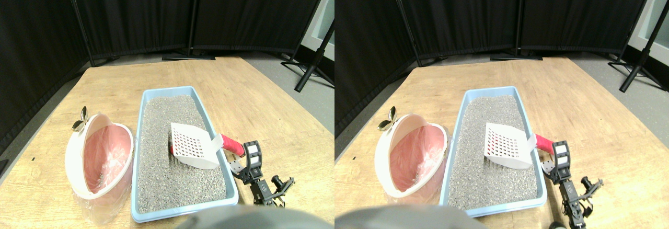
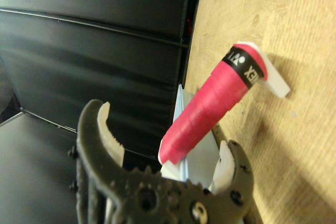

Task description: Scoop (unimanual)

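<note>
Wooden tabletop (image 1: 251, 93), seemingly plywood, before black curtains (image 1: 136, 14).

The right manipulator (image 1: 261, 179), at the lower right of the stereo view's left half, was a slim black linkage of brackets and small motors, with a white-faced block near its top. In the wrist view, its gripper (image 2: 165, 145) showed two curved dark grey jaws lined with off-white ridged pads (image 2: 111, 129), joined by toothed gears and round screws.

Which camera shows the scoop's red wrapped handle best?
The wrist view: the red handle fills its middle, wrap and black band clear. The stereo pair view shows it small, poking over the litter tray's rim.
</note>
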